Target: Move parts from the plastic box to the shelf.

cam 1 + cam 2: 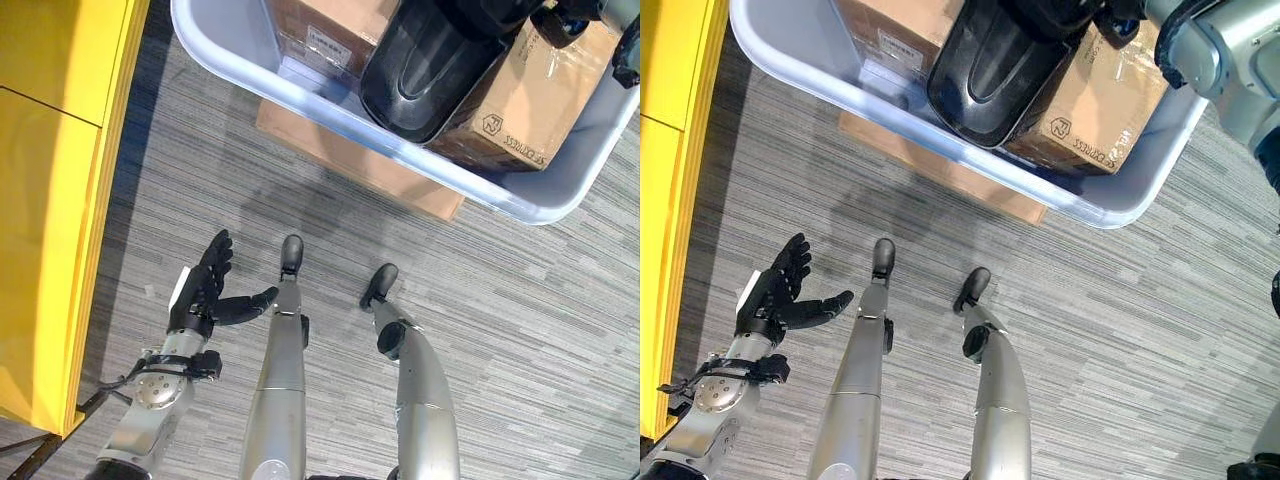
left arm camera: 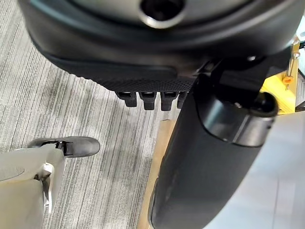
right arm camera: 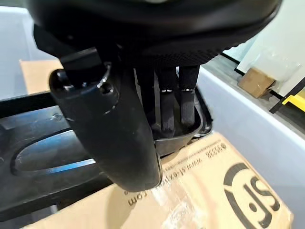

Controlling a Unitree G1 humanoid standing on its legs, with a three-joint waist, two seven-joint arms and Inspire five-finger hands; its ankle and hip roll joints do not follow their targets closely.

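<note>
Pale blue plastic box (image 1: 560, 195) sits on the grey carpet (image 1: 520, 330) atop a flat sheet of cardboard (image 1: 345, 160), holding two cardboard cartons (image 1: 1095, 110) and a glossy black part (image 1: 985, 75) that leans across them. Inside the box, the right hand (image 3: 167, 102) has its fingers (image 3: 187, 102) hooked over the rim of the black part, thumb (image 3: 114, 138) lying along its near side above a carton. Low on the robot's left, well apart from the box, the left hand (image 1: 205, 290) hangs over the carpet with fingers spread and relaxed, holding nothing. A yellow shelf (image 1: 50, 180) stands just beside that hand.
</note>
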